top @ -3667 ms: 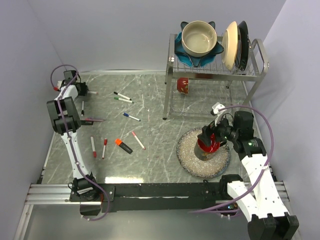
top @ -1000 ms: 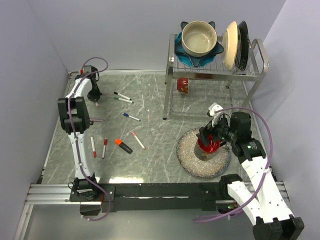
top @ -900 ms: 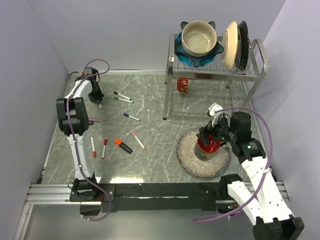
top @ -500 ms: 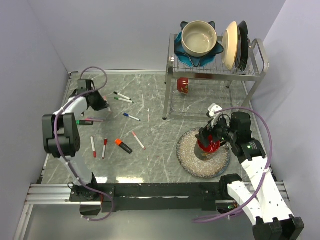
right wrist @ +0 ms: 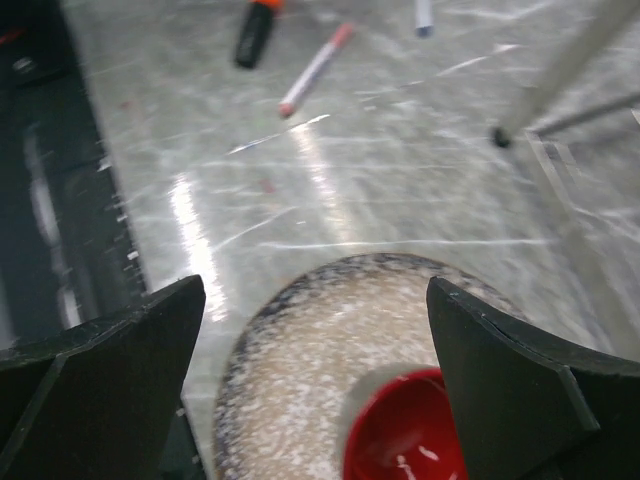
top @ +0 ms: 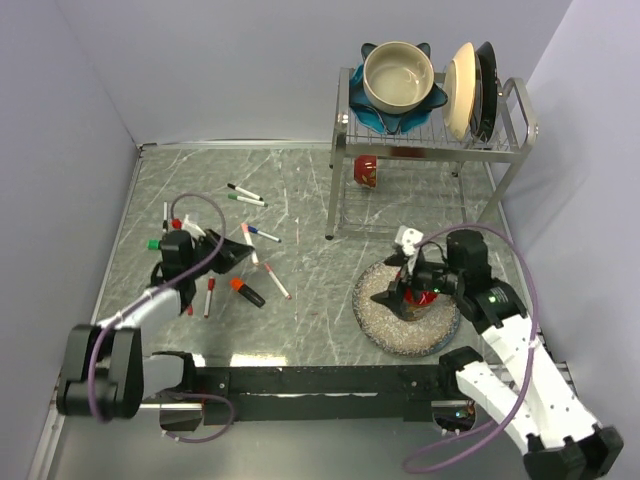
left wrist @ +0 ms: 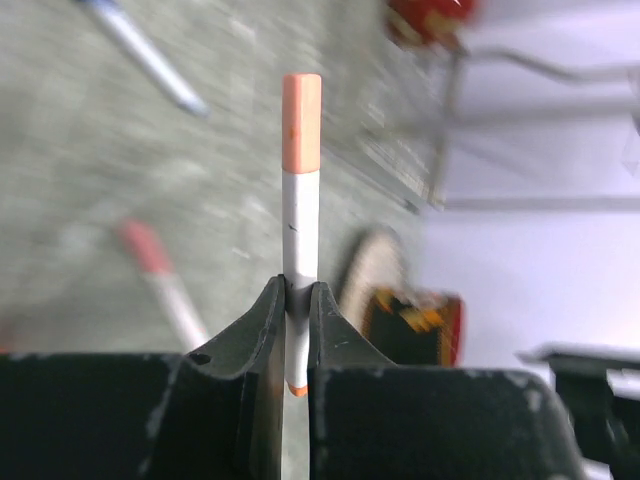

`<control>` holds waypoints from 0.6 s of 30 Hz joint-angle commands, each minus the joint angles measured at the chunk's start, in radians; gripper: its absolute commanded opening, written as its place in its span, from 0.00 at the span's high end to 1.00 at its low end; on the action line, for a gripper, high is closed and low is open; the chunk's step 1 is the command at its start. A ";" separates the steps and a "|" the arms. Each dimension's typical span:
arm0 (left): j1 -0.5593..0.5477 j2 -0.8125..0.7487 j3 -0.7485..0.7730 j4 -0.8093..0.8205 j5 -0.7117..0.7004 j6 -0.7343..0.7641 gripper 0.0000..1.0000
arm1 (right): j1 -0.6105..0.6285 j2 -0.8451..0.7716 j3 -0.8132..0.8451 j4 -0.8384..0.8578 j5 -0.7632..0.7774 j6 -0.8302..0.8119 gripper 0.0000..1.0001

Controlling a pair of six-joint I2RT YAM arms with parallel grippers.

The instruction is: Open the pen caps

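A seemingly light, stiff marker [left wrist: 300, 220] is being pinched mid-frame by the left gripper [left wrist: 295, 290], salmon cap [left wrist: 301, 120] exposed for gripping; right gripper [right wrist: 310, 300] spread wide.

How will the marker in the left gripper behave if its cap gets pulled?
Likely stiff: the marker stands straight from the left gripper. Pinched near one end only, slim and round, it may pivot or slip when the cap is tugged.

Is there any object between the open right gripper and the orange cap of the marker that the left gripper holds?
Yes, a flat marker. The right gripper is open over the speckled plate; the left gripper holds the white marker, its orange cap free. Only bare table and one flat marker lie between.
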 commanded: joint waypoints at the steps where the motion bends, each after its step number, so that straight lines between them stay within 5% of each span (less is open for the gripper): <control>1: -0.123 -0.089 -0.080 0.319 -0.003 -0.157 0.99 | 0.143 0.153 0.120 -0.017 0.047 0.011 0.00; 6: -0.312 -0.158 -0.174 0.519 -0.124 -0.200 0.99 | 0.340 0.366 0.301 0.040 0.196 0.136 0.00; 10: -0.441 -0.199 -0.219 0.565 -0.234 -0.196 0.99 | 0.404 0.480 0.362 0.210 0.348 0.467 0.00; 18: -0.515 -0.201 -0.275 0.660 -0.304 -0.216 0.99 | 0.432 0.560 0.371 0.394 0.374 0.854 0.00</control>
